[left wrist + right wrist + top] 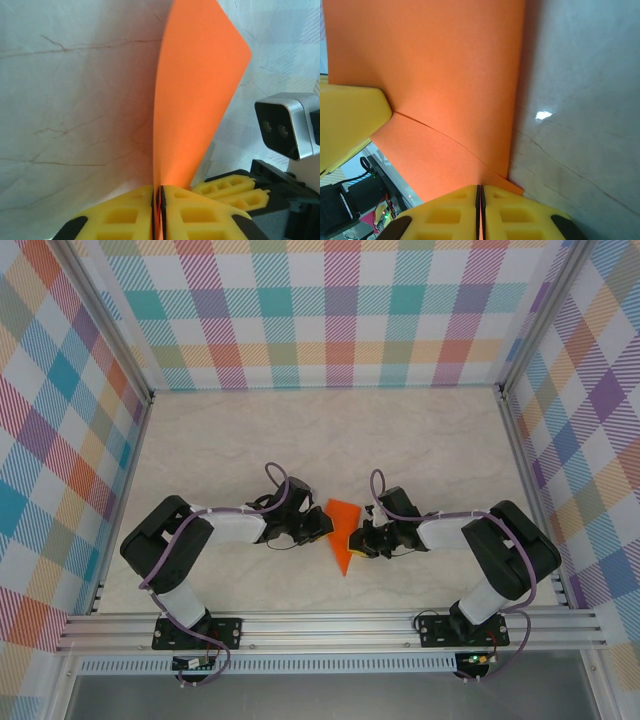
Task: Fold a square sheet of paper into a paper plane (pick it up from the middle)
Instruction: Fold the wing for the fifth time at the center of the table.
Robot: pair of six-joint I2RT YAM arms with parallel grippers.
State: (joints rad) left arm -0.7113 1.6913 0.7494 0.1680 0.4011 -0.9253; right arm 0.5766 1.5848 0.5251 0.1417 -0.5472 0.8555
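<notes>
The orange sheet of paper (343, 532), folded to a pointed shape, hangs between the two arms near the table's middle front. My left gripper (322, 527) is shut on its left edge; in the left wrist view the paper (195, 95) rises from between the closed yellow fingers (125, 215) of that gripper (159, 192). My right gripper (360, 539) is shut on the right edge; in the right wrist view the paper (430, 75), with a crease line across it, runs out of the closed gripper (480, 191). The left gripper's yellow finger (345, 125) shows at that view's left.
The pale marble tabletop (300, 430) lies under the paper. Plaid walls (320, 310) close in the back and both sides, with an aluminium rail (330, 625) along the near edge. The right wrist's camera housing (287, 125) is close on the right in the left wrist view.
</notes>
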